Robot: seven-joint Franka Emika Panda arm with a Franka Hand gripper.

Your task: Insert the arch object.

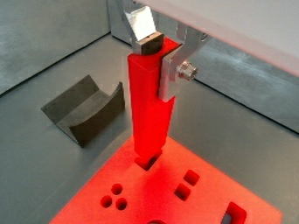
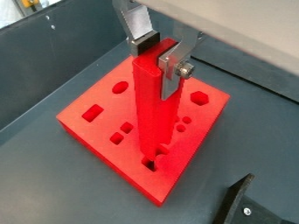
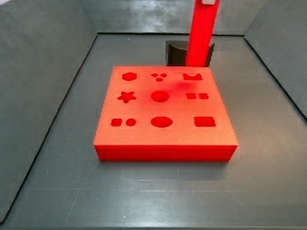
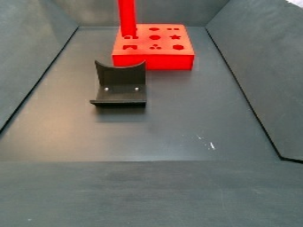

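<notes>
The arch object, a long bright red bar, stands upright in both wrist views. Its lower end hovers just above a dark hole near the edge of the flat red board, which has several shaped holes. My gripper is shut on the bar's top, one dark pad and one silver plate on opposite sides. In both side views the bar, board and a dark fixture show; the gripper is out of frame.
The dark fixture stands on the grey floor beside the board, close to the bar's side and behind it in a side view. Sloped grey bin walls enclose the floor.
</notes>
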